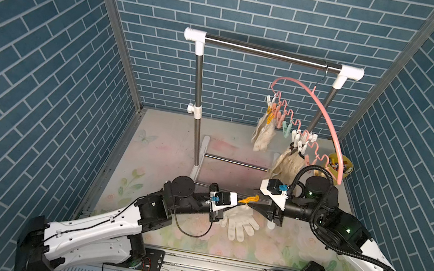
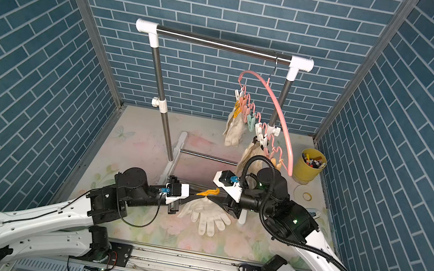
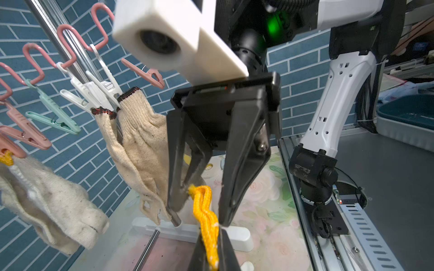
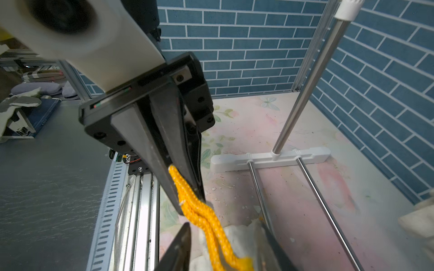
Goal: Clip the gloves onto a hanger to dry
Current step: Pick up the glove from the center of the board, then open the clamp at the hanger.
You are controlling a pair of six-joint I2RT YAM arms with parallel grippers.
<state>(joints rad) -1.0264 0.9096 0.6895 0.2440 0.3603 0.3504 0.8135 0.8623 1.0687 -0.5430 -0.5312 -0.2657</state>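
Note:
A white glove [image 1: 239,224] hangs fingers down from its bunched yellow cuff [image 1: 249,199] between the two arms. My left gripper [image 3: 211,251] is shut on that cuff [image 3: 205,218]. My right gripper [image 4: 225,248] faces it with its jaws open on either side of the cuff [image 4: 211,225], not pinching it. The pink hanger [image 1: 330,117] hangs from the rack at the back right, with a row of clips below it. Two stained gloves [image 3: 138,140] hang from its white clips, and more gloves [image 1: 264,134] hang further along.
The steel-tube rack [image 1: 272,54] stands at the back, and its white base foot [image 4: 270,159] and floor rods lie just behind the grippers. A yellow cup [image 2: 310,166] of small items and a tape roll [image 2: 307,195] sit at the back right.

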